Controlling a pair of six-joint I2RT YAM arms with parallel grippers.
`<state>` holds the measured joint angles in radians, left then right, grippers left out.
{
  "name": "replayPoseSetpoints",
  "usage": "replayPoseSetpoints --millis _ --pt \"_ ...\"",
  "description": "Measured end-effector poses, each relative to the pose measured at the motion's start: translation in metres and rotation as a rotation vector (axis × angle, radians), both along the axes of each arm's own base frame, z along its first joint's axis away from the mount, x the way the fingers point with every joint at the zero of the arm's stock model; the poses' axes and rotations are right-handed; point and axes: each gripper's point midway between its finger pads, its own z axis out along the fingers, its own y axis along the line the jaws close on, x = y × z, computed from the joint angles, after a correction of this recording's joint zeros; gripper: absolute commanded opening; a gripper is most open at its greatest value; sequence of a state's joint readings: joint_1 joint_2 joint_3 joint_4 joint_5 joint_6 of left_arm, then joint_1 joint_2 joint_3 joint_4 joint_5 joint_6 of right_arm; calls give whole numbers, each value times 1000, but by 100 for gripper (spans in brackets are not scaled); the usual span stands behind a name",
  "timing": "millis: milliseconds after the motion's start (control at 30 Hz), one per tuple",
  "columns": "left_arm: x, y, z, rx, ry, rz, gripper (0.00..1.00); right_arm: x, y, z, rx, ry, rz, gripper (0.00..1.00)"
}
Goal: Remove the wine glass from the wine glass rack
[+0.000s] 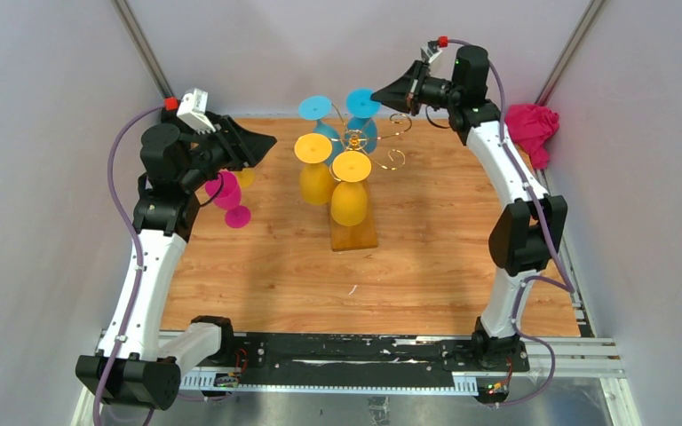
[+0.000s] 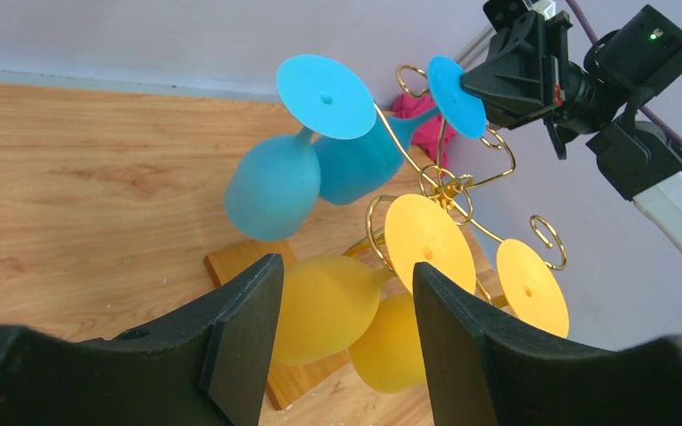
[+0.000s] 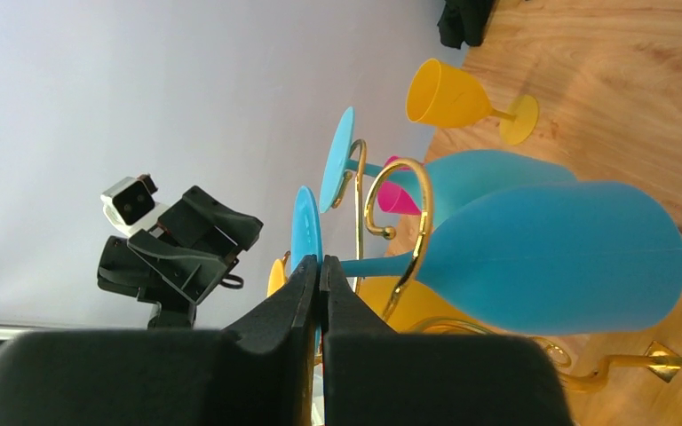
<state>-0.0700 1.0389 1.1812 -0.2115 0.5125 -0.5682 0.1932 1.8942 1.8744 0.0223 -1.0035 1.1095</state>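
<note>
The gold wire wine glass rack [image 1: 353, 140] stands on its amber wooden base [image 1: 355, 235] mid-table. Two blue and two yellow wine glasses hang from it upside down. My right gripper [image 1: 384, 92] is shut on the round foot of the right blue wine glass [image 1: 363, 104], which still hangs in its gold arm; in the right wrist view the gripper [image 3: 321, 260] pinches the foot's edge, and the glass's bowl [image 3: 551, 266] is on the right. My left gripper [image 1: 265, 142] is open and empty, left of the rack, facing the yellow glasses [image 2: 329, 306] between its fingers [image 2: 249, 328].
A pink glass [image 1: 228, 197] and a yellow glass [image 3: 448, 93] stand on the table under the left arm. A pink cloth [image 1: 531, 129] lies by the right wall. Grey walls close in on the table at the left, back and right.
</note>
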Motion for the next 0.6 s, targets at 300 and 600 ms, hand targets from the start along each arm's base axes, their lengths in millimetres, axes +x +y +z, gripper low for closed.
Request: replayPoseSetpoints --millis 300,600 --pt "0 0 -1 7 -3 0 60 -5 27 13 -6 -30 55 0" --pt "0 1 -4 18 4 -1 60 32 35 11 -1 -39 37 0"
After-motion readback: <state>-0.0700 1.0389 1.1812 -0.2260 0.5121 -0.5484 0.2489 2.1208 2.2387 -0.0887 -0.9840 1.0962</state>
